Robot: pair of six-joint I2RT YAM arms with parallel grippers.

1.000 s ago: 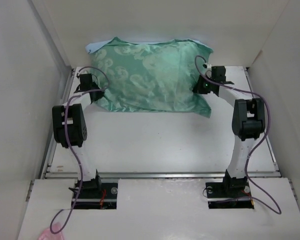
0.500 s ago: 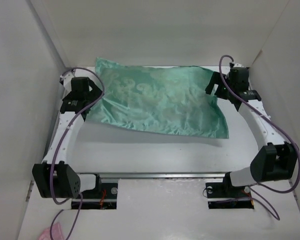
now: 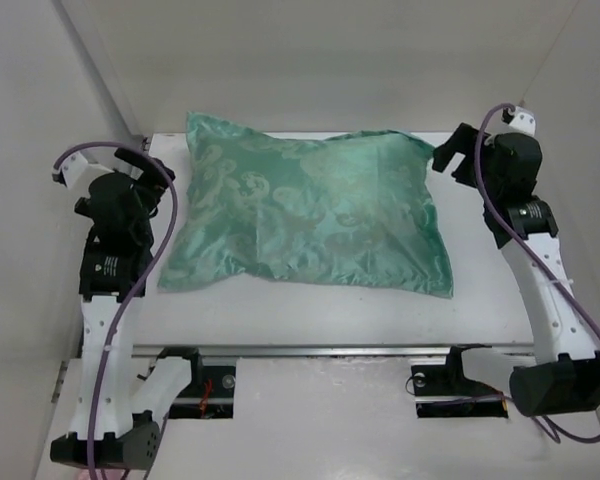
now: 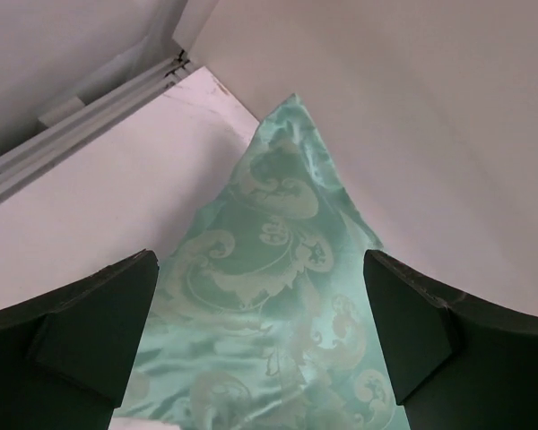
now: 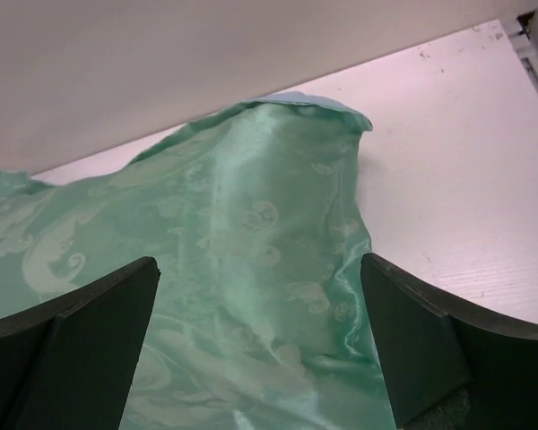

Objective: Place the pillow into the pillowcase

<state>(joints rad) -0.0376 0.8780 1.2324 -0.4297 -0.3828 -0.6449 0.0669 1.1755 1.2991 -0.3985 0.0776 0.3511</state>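
Observation:
The pillowcase (image 3: 310, 215) lies on the white table with its teal-green satin swirl face up. It looks plump and full. The pillow is hidden; no white cushion shows in any view. My left gripper (image 3: 152, 172) hovers off the case's left edge, open and holding nothing. In the left wrist view its open gripper (image 4: 258, 260) frames a pointed corner of the pillowcase (image 4: 282, 269) below. My right gripper (image 3: 454, 156) stands open beside the far right corner. The right wrist view shows its open gripper (image 5: 259, 262) above the pillowcase (image 5: 242, 242), with a sliver of pale blue at the corner.
White enclosure walls close in the table on the left, right and back. A metal rail (image 3: 320, 350) runs along the table's front edge, with both arm bases just in front of it. Another rail (image 4: 81, 94) lines the left side.
Both grippers opened and let go of the pillowcase. Its raised back edge dropped to lying flat. Both arms drew back toward the side walls.

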